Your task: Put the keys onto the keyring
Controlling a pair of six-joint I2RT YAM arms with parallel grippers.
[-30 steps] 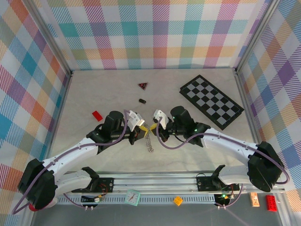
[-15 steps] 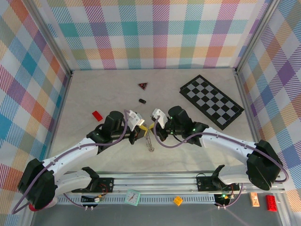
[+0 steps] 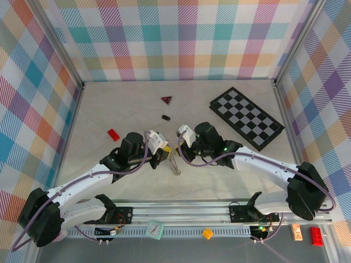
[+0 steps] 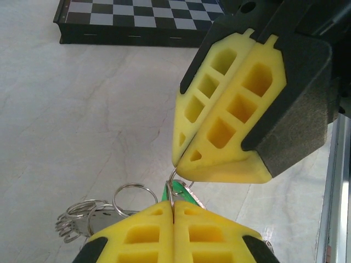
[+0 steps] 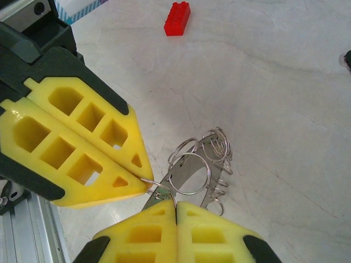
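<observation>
While both grippers meet tip to tip over the middle of the table, the job reads as mid-way at best. Left gripper (image 4: 174,218): yellow pads pressed together, nipping the thin wire of the keyring (image 5: 190,173). Right gripper (image 5: 176,212): pads likewise pressed together on the same wire, from the opposite side. Keyring is held well above the tabletop between the two tips. The keys (image 5: 215,158) hang bunched with smaller loops below and beside it; which are threaded on and which merely tangled, I cannot tell. Likely left: working the wire open and sliding keys round.

Surface: pale, marbled table (image 3: 109,104), matt. Well apart from the work lie a chequered board (image 3: 247,118), a dark red triangle (image 3: 166,99), a small black oval piece (image 3: 165,117) and a red brick (image 3: 113,134). Plaid walls on three sides; metal rail along the near edge.
</observation>
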